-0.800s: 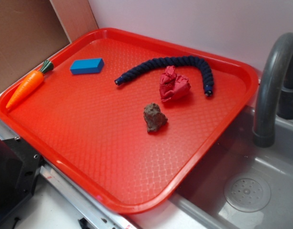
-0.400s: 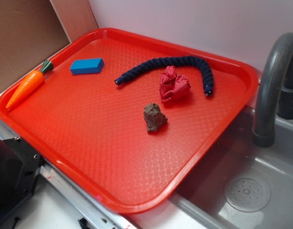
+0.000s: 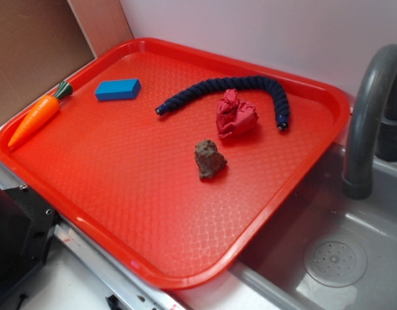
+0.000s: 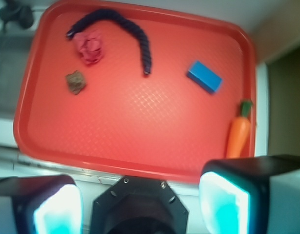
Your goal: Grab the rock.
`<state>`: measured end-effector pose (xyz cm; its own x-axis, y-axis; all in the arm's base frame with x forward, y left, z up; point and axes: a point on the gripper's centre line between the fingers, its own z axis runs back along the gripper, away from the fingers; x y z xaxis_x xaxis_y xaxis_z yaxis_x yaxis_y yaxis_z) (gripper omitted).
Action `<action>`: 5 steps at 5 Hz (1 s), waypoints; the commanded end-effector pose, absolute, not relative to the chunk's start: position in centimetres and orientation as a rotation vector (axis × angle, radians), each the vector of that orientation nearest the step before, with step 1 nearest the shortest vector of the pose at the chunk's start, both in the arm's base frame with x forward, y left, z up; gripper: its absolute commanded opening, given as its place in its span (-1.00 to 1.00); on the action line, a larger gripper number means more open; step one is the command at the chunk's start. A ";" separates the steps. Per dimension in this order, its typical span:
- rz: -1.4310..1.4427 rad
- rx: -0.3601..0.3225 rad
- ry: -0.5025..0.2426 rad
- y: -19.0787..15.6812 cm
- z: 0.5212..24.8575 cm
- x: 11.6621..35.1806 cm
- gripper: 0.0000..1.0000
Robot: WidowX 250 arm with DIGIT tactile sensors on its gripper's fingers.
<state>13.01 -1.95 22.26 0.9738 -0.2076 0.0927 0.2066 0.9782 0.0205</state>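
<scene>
From the exterior view, I am looking at a red plastic tray (image 3: 121, 187) with a raised rim and a fine diamond-patterned floor. The rock (image 3: 209, 159) is sitting near the tray's middle, a lumpy dark brown piece with a rough, jagged surface, touching nothing else. Just beyond it a crumpled red cloth wad (image 3: 235, 114) is lying, wrinkled and soft-looking, with a dark blue braided rope (image 3: 250, 83) arching behind it. A smooth blue rectangular block (image 3: 117, 89) is resting farther left, and an orange toy carrot (image 3: 35, 119) with a green top is lying against the tray's left rim. A curved grey faucet (image 3: 366, 116) is standing over a grey sink (image 3: 340, 258) to the right.

From the wrist view, my gripper (image 4: 140, 200) is hanging above the near edge of the tray (image 4: 140, 126), released, with its two broad fingers (image 4: 223, 200) spread wide and nothing between them. The rock (image 4: 76, 81) is showing well apart from my fingers, toward the far left of the tray, just beside the red cloth wad (image 4: 90, 46). The picture is blurred here, so its surface looks only vaguely mottled brown. The rope (image 4: 135, 34), block (image 4: 204, 76) and carrot (image 4: 238, 131) are also showing.
</scene>
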 end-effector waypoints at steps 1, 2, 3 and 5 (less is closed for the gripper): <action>-0.668 0.028 -0.141 -3.9 20.7 18.3 1.00; -0.888 0.067 -0.129 -6.5 18.8 20.3 1.00; -1.019 0.045 -0.105 -8.6 17.1 21.5 1.00; -1.194 0.012 0.002 -12.3 12.5 22.9 1.00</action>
<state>22.90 -11.23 11.04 0.3786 -0.9237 -0.0585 0.9239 0.3809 -0.0356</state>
